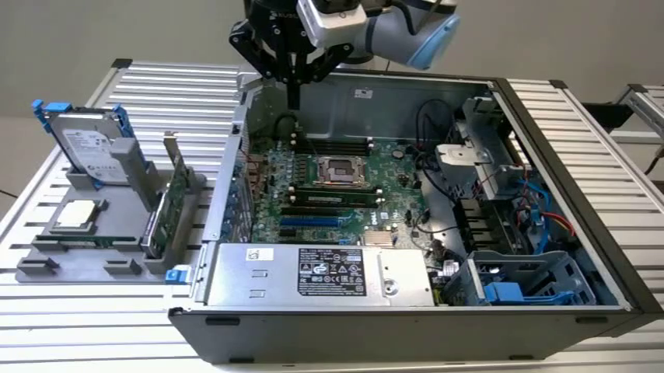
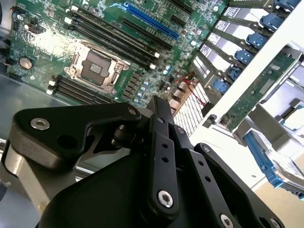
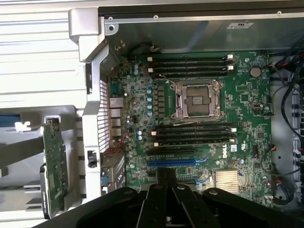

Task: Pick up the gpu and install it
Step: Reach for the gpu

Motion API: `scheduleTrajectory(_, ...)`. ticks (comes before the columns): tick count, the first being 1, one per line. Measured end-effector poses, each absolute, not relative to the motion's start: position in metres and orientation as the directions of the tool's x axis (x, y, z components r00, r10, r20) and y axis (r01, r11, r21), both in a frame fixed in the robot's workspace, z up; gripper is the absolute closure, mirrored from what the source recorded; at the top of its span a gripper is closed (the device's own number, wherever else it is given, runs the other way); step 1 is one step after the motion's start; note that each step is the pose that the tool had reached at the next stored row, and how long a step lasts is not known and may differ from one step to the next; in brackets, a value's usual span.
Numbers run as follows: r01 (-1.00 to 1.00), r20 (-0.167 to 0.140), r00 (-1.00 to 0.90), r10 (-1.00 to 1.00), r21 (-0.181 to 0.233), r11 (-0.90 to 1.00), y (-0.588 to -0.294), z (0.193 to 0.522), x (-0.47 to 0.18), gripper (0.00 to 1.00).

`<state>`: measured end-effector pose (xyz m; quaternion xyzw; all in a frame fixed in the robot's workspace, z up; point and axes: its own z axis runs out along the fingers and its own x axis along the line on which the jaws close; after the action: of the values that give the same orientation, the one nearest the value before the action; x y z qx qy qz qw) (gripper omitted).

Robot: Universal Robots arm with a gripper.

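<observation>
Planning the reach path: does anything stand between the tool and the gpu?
Yes. The case's slotted wall stands between the tool, above the motherboard, and the gpu, upright in its grey holder outside it.

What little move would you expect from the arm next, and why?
Probably a sideways move toward the exterior view's left: the gripper hangs empty above the open computer case, while the gpu stands on edge in the grey holder outside it.

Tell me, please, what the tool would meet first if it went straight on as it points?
Probably the motherboard, near its memory slots: the tool hangs over that spot inside the open case. Nothing seems to lie between, though depth is unclear.
</observation>
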<state>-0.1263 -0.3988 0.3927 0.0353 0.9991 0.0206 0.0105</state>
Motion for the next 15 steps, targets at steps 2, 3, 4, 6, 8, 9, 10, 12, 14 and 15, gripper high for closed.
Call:
scheduleTrajectory(2,0.070,-0.019,-0.997,0.071,0.042,0.997,-0.399,0.393,-0.129,1.00)
scheduleTrajectory(3,0.070,-0.019,-0.997,0.071,0.042,0.997,-0.399,0.393,-0.131,1.00)
scheduleTrajectory(4,0.070,-0.019,-0.997,0.071,0.042,0.997,-0.399,0.393,-0.132,1.00)
scheduleTrajectory(6,0.070,-0.020,-0.997,0.071,0.042,0.997,-0.399,0.393,-0.136,1.00)
scheduleTrajectory(8,0.070,-0.019,-0.997,0.071,0.042,0.997,-0.399,0.393,-0.139,1.00)
scheduleTrajectory(9,0.070,-0.020,-0.997,0.071,0.042,0.997,-0.399,0.393,-0.140,1.00)
scheduleTrajectory(10,0.070,-0.020,-0.997,0.071,0.042,0.997,-0.399,0.393,-0.142,1.00)
scheduleTrajectory(12,0.070,-0.019,-0.997,0.071,0.042,0.997,-0.399,0.393,-0.144,1.00)
scheduleTrajectory(14,0.070,-0.020,-0.997,0.071,0.042,0.997,-0.399,0.393,-0.146,1.00)
scheduleTrajectory(15,0.070,-0.020,-0.997,0.071,0.042,0.997,-0.399,0.393,-0.148,1.00)
